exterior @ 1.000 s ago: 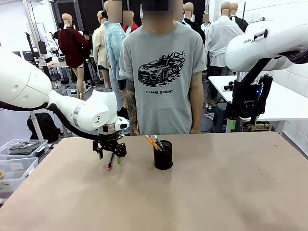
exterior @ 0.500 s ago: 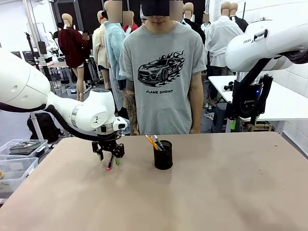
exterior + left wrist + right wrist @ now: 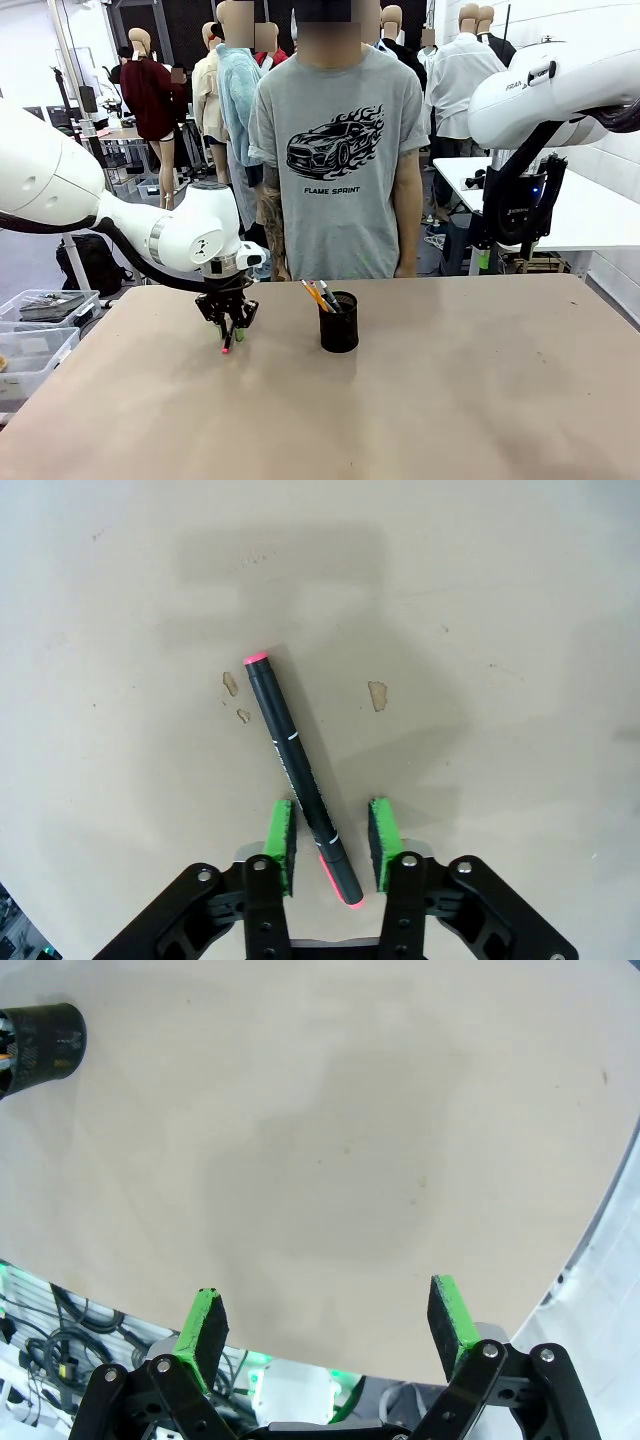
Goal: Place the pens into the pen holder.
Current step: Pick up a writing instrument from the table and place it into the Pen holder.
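slanting inside the left pincer (image 3: 330, 832), black pen (image 3: 289, 742), pink-tipped

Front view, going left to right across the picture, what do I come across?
plastic bins → left gripper → pen holder → right arm

Glossy white, rounded left arm (image 3: 60, 190) with a silver joint ring; its black left gripper (image 3: 330, 815) shows silver screws and green-padded fingers (image 3: 282, 832).

Pink-tipped black pen (image 3: 295, 770) flat near upright black holder (image 3: 339, 328) with several pens (image 3: 317, 294) and pencils inside
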You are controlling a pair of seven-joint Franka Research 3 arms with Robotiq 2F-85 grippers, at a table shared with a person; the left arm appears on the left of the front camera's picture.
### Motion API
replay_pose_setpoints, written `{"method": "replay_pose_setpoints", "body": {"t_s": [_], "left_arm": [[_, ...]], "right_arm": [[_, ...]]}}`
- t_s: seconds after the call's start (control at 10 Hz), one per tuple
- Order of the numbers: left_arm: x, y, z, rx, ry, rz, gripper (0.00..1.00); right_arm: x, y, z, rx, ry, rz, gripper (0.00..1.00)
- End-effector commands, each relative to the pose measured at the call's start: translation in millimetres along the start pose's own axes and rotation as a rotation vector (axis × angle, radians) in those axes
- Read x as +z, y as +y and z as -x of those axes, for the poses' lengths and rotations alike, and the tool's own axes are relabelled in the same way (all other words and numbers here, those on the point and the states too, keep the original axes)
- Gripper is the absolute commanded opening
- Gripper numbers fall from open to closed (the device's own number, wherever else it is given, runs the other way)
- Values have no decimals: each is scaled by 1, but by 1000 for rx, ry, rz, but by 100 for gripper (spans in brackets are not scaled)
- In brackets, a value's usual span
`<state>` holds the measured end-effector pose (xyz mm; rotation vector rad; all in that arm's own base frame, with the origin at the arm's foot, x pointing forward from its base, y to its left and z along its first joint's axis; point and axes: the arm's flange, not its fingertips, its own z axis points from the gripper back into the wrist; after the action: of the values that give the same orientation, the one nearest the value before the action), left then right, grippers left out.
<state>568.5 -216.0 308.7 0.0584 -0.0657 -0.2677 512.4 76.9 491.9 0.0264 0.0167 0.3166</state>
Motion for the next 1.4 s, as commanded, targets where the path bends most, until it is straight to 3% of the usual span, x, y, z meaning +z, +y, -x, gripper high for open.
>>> {"method": "replay_pose_setpoints", "body": {"t_s": [0.0,0.4,0.6,0.8,1.1,1.3], "left_arm": [[-10,11,4,-9,18,27,0],[-3,11,15,-73,-19,58,0],[13,19,33,-108,-113,101,0],[33,32,53,-175,-240,220,0],[76,43,94,-205,-565,408,0],[93,39,115,-292,-749,507,0]], "right_arm": [[2,0,0,-3,3,2,100],[2,0,0,-3,3,2,100],[2,0,0,-3,3,2,100],[2,0,0,-3,3,2,100],[2,0,0,-3,3,2,100],[2,0,0,-3,3,2,100]]}}
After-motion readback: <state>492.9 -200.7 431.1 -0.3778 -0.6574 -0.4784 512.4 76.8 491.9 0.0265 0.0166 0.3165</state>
